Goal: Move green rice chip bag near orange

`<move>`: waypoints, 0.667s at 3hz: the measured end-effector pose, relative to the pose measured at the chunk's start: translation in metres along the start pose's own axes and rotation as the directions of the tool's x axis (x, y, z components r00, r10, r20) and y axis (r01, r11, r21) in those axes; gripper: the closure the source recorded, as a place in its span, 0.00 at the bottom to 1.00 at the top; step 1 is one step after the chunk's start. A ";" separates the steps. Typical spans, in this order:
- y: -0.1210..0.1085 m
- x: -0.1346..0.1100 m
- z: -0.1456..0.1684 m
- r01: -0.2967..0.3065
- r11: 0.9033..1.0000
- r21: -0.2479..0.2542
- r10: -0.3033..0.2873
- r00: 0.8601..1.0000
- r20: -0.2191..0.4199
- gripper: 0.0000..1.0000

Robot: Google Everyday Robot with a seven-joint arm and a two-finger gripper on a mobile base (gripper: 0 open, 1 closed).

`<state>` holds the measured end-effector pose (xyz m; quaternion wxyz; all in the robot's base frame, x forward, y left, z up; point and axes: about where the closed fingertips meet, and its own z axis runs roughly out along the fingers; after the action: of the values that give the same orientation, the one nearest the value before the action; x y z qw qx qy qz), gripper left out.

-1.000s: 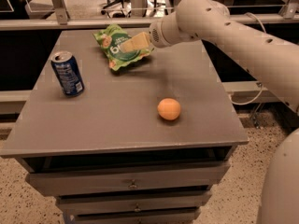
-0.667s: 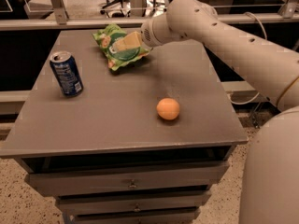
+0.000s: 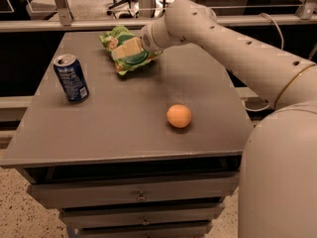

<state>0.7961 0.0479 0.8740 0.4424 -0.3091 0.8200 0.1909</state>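
Observation:
The green rice chip bag [image 3: 130, 58] lies crinkled at the far middle of the grey table [image 3: 119, 128]. My gripper [image 3: 127, 48] reaches in from the right and sits right on top of the bag, covering its middle. The orange [image 3: 179, 116] rests on the table nearer the front right, well apart from the bag and the gripper.
A blue soda can [image 3: 71, 78] stands upright at the left of the table. My pale arm [image 3: 233, 48] spans the table's far right side. The table has drawers below [image 3: 141, 196]. A rail and chairs stand behind the far edge.
My gripper has moved left along the far side of the table, further over the bag. The bag, orange and can have stayed in place.

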 end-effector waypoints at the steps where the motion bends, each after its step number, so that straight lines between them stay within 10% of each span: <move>1: 0.009 0.009 0.011 0.020 1.000 -0.019 -0.021 0.999 -0.031 0.17; 2: 0.017 0.019 0.017 0.020 0.999 -0.034 -0.022 0.998 -0.060 0.49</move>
<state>0.7873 0.0639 0.8492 0.4142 -0.3304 0.8265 0.1903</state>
